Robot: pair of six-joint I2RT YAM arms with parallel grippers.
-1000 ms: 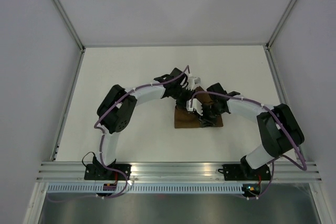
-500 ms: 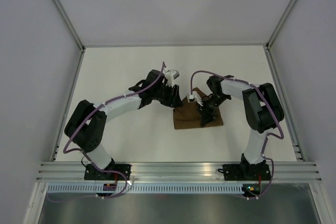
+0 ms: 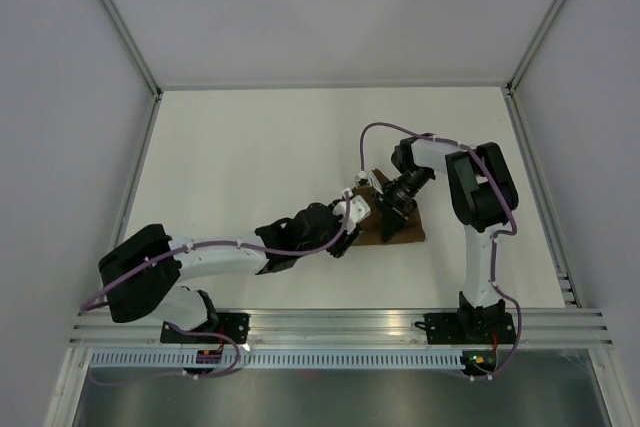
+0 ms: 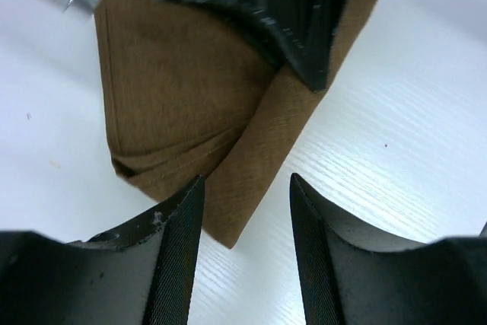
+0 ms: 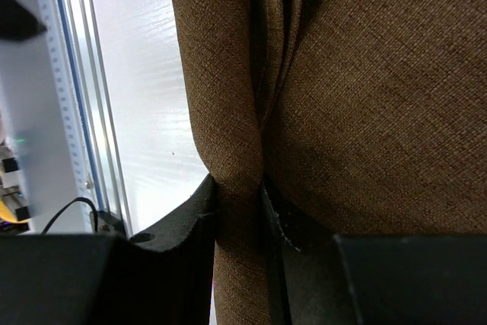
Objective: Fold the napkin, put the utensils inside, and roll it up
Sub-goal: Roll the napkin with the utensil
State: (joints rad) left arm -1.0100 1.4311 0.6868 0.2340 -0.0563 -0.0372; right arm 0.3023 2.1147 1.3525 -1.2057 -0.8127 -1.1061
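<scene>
While the left arm [image 3: 220, 252] lies stretched low over the tabletop [image 3: 250, 147] from its base, the left end effector [image 4: 245, 184] is released. Its fingers are spread above a corner of the napkin [image 4: 183, 74] and grip nothing. The right arm [image 3: 480, 197] stands tall with its elbow folded tight and its wrist angled down onto the napkin from the far side. The right end effector [image 5: 240, 192] is clenched on a pinched ridge of cloth. The napkin sits mid-right on the tabletop, dark brown, folded into what looks like a rough wedge. Stacked layer edges show at one corner. Overhead, both wrists cover most of it. The inside of the folds is hidden in every view. Can't tell if the left fingers touch the cloth.
</scene>
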